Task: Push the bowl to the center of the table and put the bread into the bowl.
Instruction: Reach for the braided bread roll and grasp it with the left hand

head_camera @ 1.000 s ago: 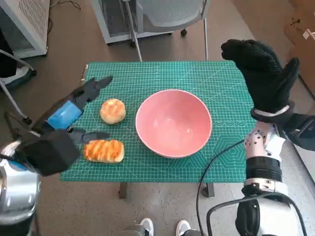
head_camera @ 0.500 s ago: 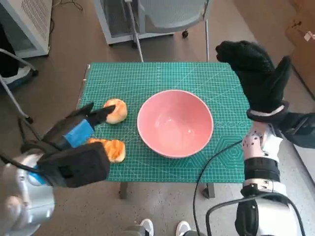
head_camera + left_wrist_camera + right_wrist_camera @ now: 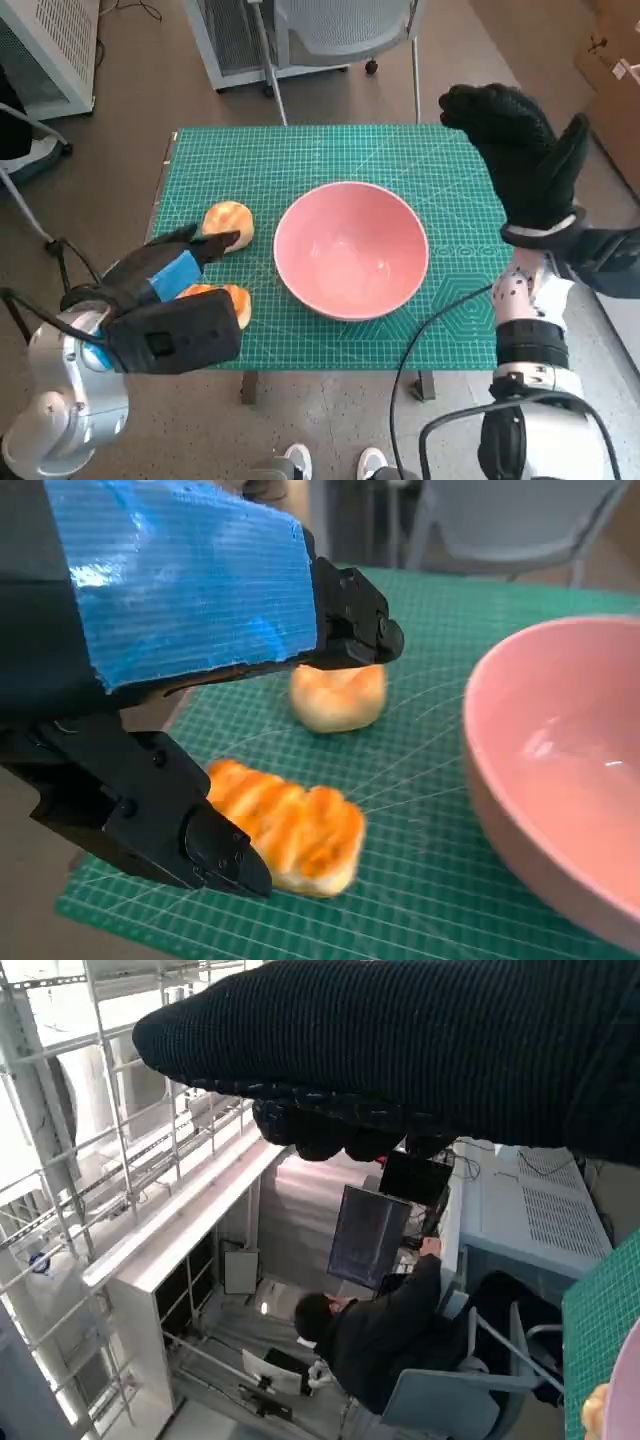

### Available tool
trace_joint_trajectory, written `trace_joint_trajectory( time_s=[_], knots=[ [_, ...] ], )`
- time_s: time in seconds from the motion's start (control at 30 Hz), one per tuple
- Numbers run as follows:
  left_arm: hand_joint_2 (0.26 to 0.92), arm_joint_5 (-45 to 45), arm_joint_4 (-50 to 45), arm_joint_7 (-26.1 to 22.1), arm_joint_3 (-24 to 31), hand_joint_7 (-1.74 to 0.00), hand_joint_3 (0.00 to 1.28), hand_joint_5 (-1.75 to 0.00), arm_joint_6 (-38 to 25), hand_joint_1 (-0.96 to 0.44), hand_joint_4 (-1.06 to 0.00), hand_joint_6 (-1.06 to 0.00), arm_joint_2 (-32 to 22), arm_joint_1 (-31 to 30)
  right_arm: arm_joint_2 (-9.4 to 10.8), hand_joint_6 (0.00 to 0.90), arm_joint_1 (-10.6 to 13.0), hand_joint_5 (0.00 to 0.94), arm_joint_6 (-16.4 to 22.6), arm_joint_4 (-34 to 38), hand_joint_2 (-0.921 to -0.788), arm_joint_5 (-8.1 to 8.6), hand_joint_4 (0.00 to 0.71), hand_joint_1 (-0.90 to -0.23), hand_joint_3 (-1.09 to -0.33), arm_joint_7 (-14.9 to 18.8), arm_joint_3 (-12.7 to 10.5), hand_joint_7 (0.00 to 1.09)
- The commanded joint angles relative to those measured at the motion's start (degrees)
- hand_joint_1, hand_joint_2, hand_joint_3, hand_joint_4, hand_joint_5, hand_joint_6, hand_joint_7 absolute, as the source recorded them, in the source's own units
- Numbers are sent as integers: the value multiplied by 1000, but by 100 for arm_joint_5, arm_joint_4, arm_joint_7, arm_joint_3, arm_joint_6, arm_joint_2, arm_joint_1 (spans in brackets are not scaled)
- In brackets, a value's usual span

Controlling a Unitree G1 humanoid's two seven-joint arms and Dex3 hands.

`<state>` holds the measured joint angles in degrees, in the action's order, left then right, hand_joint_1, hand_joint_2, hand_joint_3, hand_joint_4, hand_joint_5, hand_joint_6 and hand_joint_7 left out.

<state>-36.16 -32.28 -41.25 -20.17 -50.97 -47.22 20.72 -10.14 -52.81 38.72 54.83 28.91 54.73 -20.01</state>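
Head view: bowl (image 3: 350, 248) sits mid-frame, roughly centred on the bench (image 3: 450, 160), so the push looks done. Both breads, round bun (image 3: 228, 222) and striped loaf (image 3: 228, 302), lie left of it. Left hand (image 3: 165, 275) hovers over them, fingers spread, empty. Right hand (image 3: 520, 150) raised, fingers apart.

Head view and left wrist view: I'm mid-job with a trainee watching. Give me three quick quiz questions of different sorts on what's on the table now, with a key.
1. True or false: a piece of bread already lies inside the pink bowl.
2. Multiple choice: the left hand is
A. gripping the round bun
B. above the striped bread, holding nothing
C. pressing on the bowl's rim
3. Fill in: the right hand, in its black glove, is raised with fingers apart over the table's ____ edge.

Key
1. False; the bowl holds nothing.
2. B; in the left wrist view its fingers are spread around that bread without closing.
3. Right, as the head view shows it.
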Motion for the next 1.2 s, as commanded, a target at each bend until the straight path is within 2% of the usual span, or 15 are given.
trace_joint_trajectory(
  time_s=[0.03, 0.77, 1.03, 1.1, 1.13, 1.17, 1.2],
  knots=[
    [691, -219, 289, 10, -193, -17, 20, -8, 20, -46, -162, -372, 97, 66, 29, 380, 76, 2, 47, 57, -921, -66, 282, -611, -701, 29, 13, 5],
    [702, -877, 1840, 248, -720, -14, 14, -8, 498, -96, -200, -411, 669, 130, 28, 367, 81, 1, 40, 68, -921, -18, 282, -610, -699, 104, 1, 0],
    [708, -1060, 2521, 377, -839, -33, 14, -20, 797, -124, -252, -477, 897, 199, 35, 367, 98, 1, 42, 40, -921, -21, 283, -609, -699, 99, 2, 0],
    [722, -1090, 2684, 437, -855, -36, 19, -80, 891, -102, -413, -523, 945, 216, 36, 367, 102, 1, 42, 30, -921, -22, 283, -609, -699, 101, 5, 0],
    [727, -1106, 2741, 459, -856, -30, 23, -296, 932, -87, -437, -544, 962, 219, 37, 367, 104, 1, 41, 24, -921, -21, 283, -609, -699, 102, 7, 0],
    [733, -1131, 2839, 505, -868, -21, 28, -692, 1007, -66, -426, -574, 971, 222, 39, 367, 108, 1, 34, 15, -921, -16, 283, -609, -699, 108, 8, 0],
    [741, -1155, 2912, 536, -870, -26, 32, -903, 1066, -51, -456, -601, 981, 224, 41, 367, 111, 1, 29, 9, -921, -13, 283, -609, -699, 113, 8, 0]
  ],
)
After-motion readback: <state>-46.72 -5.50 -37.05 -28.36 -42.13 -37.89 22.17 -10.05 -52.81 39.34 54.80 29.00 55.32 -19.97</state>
